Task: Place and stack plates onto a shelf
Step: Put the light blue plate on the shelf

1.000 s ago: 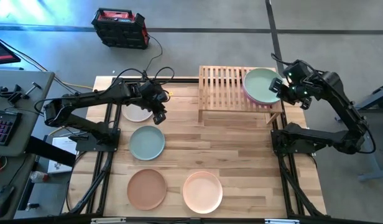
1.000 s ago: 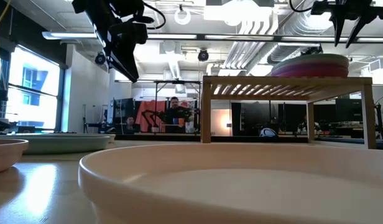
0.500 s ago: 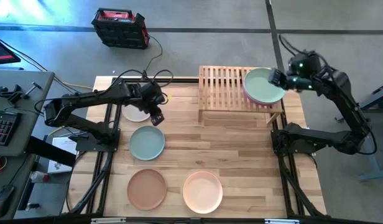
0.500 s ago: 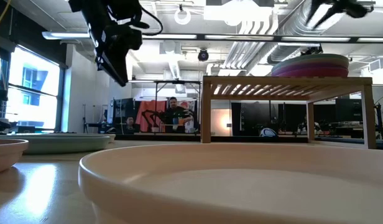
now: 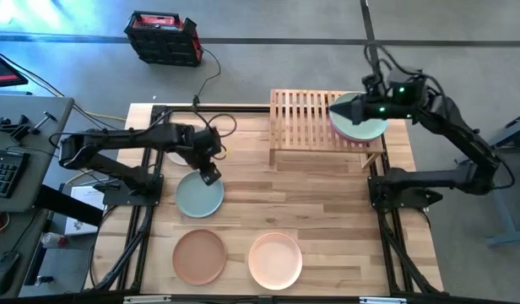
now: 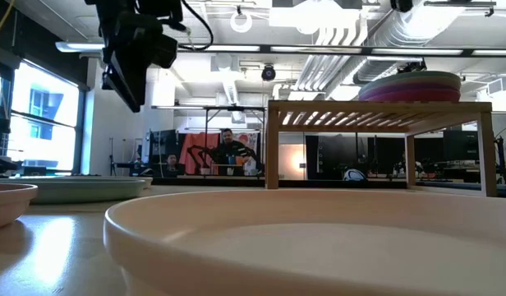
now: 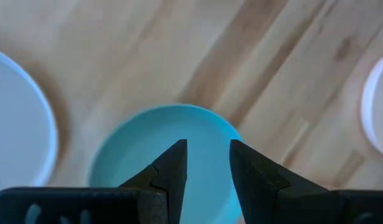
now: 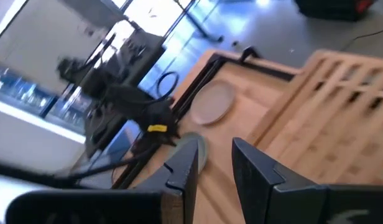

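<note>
The shelf (image 5: 326,124) stands at the far edge of the counter (image 5: 327,211), toward its right side. A stack of plates (image 5: 359,123) sits on the shelf's right half, a sage plate uppermost with a pink rim showing under it; in the low view the stack (image 6: 411,85) shows pink and purple layers under a green top. The shelf's left half is bare slats.

The right pincer (image 5: 344,108) hangs above the shelf, at the stack's left edge, pointing toward the shelf's left half. Its fingers (image 8: 182,165) stand a little apart with nothing between them, clear of the plates.

The left pincer (image 5: 208,175) hovers over the counter well to the left of the shelf, above the far rim of a pale green plate (image 5: 199,194). In the left wrist view its fingers (image 7: 173,165) are spread by a narrow gap, empty, with that plate (image 7: 204,162) directly below them.

A cream plate (image 5: 182,154) lies farther from the viewer than the green one, level with the shelf's front legs and partly hidden under the left arm. Nearer than the green plate, at the counter's near edge, lie a tan plate (image 5: 199,256) and, just to its right, a beige plate (image 5: 275,259), more or less in line with the shelf's left end. The beige plate's rim (image 6: 319,222) fills the low view's foreground.
</note>
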Controlling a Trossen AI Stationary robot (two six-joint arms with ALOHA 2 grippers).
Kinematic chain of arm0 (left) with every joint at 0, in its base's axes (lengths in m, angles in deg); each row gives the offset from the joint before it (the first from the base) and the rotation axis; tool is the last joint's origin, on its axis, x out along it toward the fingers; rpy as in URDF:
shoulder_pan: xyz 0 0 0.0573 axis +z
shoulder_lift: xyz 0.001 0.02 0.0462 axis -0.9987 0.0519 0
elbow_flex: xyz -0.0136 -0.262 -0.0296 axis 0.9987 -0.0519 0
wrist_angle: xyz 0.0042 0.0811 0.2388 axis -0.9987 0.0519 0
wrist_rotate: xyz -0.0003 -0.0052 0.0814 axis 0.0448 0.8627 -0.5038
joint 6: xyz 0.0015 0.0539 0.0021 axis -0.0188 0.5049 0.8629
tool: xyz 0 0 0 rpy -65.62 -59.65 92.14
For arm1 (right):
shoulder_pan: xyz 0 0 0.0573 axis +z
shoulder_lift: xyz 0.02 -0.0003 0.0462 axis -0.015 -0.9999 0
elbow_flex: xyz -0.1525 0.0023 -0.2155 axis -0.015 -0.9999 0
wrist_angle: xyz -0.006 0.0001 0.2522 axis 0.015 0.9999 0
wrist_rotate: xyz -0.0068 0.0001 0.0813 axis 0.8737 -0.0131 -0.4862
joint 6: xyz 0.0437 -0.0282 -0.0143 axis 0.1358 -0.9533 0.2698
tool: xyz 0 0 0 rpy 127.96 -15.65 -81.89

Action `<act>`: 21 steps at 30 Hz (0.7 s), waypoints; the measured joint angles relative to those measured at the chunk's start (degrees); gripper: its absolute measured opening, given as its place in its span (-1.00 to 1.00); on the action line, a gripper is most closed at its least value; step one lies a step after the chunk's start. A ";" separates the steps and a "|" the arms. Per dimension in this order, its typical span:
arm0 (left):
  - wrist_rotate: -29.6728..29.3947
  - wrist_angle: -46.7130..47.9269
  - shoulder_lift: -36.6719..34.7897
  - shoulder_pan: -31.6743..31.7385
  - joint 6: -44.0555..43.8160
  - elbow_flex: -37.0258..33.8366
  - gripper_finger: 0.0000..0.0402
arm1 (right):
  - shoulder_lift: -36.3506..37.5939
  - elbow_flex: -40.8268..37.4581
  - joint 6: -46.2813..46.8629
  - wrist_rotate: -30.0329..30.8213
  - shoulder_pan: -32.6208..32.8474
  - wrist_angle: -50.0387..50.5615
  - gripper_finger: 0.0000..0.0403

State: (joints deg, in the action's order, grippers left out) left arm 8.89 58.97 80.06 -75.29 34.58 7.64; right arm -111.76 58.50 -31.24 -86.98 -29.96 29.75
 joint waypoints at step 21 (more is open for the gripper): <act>-9.76 -2.21 1.97 -16.28 -38.08 0.00 -0.46 | -7.92 -0.02 0.40 7.75 22.29 -1.11 -0.60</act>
State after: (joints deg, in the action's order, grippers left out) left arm -0.87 56.75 82.02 -91.56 -3.50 7.64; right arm -119.68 58.48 -30.83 -79.23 -7.67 28.65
